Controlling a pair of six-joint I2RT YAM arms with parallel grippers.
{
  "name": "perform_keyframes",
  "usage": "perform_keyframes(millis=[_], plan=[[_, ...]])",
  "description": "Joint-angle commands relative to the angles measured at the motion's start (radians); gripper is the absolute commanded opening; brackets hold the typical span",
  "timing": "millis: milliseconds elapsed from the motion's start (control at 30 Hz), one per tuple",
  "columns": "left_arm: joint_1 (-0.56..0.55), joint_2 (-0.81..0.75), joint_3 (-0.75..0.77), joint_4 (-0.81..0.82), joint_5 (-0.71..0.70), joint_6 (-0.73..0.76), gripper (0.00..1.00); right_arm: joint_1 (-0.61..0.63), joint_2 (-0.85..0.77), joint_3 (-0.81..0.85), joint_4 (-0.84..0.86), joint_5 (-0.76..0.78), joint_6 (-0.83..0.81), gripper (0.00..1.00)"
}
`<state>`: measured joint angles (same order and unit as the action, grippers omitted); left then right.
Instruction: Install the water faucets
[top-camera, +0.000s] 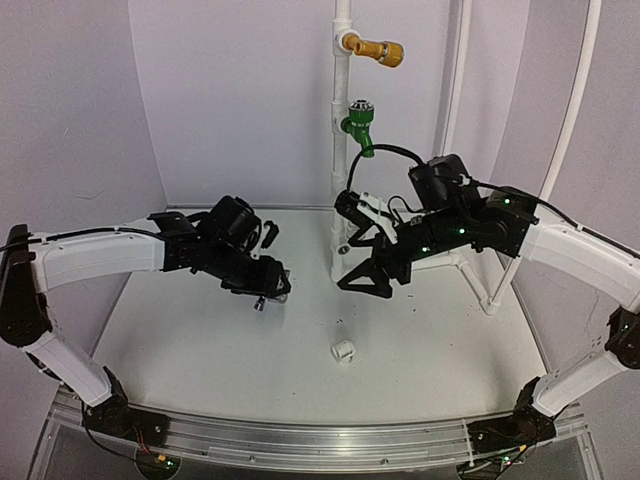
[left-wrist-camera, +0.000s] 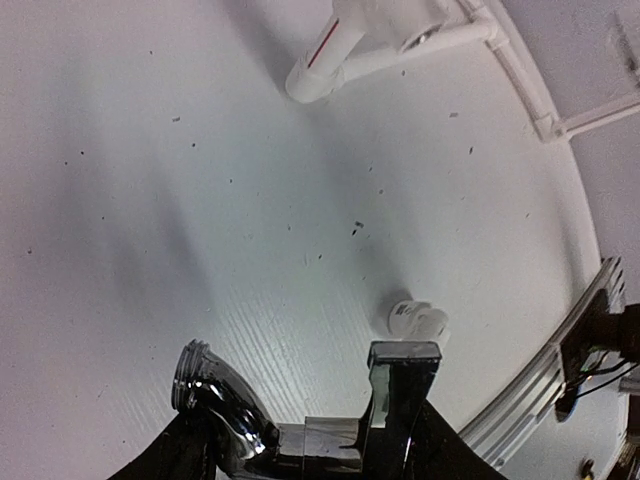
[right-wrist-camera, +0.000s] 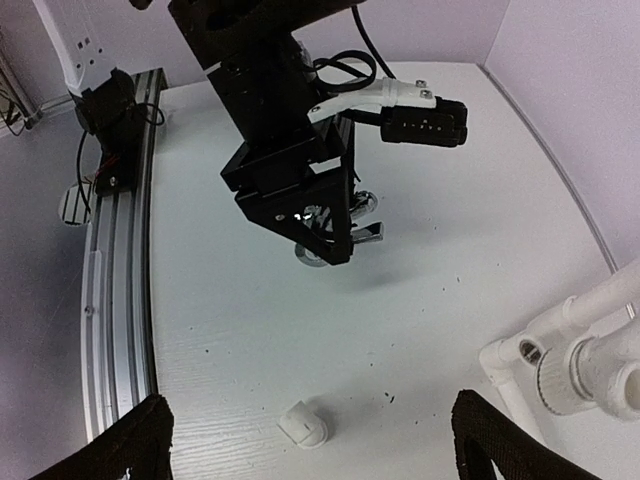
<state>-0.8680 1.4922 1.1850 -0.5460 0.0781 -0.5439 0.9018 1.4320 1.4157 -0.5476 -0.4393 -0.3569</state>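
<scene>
Two arms hung over the table (top-camera: 200, 350). The left gripper (top-camera: 268, 292) was clamped on the tap (left-wrist-camera: 225, 410), whose threaded end stuck out beside the fingers. The fitting (left-wrist-camera: 415, 320) lay just ahead of that gripper, apart from it. The right gripper (right-wrist-camera: 310, 400) stood wide open and held nothing, with the fitting between its fingertips in its wrist view and the pipe (right-wrist-camera: 580, 350) off to one side.

This is a robot test bench in a lab. A white table (top-camera: 200, 340) sits inside a plain lilac booth (top-camera: 230, 100). An aluminium rail (top-camera: 320, 437) along the near edge carries a left arm (top-camera: 100, 255) and a right arm (top-camera: 580, 255), with bare wires (right-wrist-camera: 112, 160) and green lights (top-camera: 461, 232). The plumbing is a mock-up: a free-standing white pipe frame (top-camera: 341, 180) bearing a yellow tap (top-camera: 383, 50) and a green tap (top-camera: 358, 128).
</scene>
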Motion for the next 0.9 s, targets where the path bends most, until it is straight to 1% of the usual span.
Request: perform_keyframes(millis=[0,167,367,567,700,767,867], plan=[[0.010,-0.126,-0.043,0.174,-0.030,-0.096,0.46,0.027,0.039,0.040,0.138,-0.006,0.084,0.91],[0.010,-0.220,-0.096,0.261,-0.069,-0.168,0.46,0.074,0.091,0.048,0.217,0.045,0.136,0.86],[0.012,-0.354,-0.179,0.373,-0.140,-0.247,0.47,0.147,0.193,0.191,0.209,0.143,0.169,0.81],[0.014,-0.448,-0.217,0.413,-0.202,-0.320,0.48,0.173,0.284,0.252,0.246,0.289,0.227,0.79],[0.015,-0.482,-0.244,0.456,-0.228,-0.392,0.49,0.180,0.340,0.272,0.284,0.304,0.275,0.75],[0.015,-0.495,-0.257,0.493,-0.233,-0.419,0.50,0.183,0.371,0.311,0.287,0.292,0.288,0.75],[0.015,-0.512,-0.280,0.538,-0.243,-0.456,0.50,0.186,0.409,0.385,0.287,0.278,0.292,0.71]])
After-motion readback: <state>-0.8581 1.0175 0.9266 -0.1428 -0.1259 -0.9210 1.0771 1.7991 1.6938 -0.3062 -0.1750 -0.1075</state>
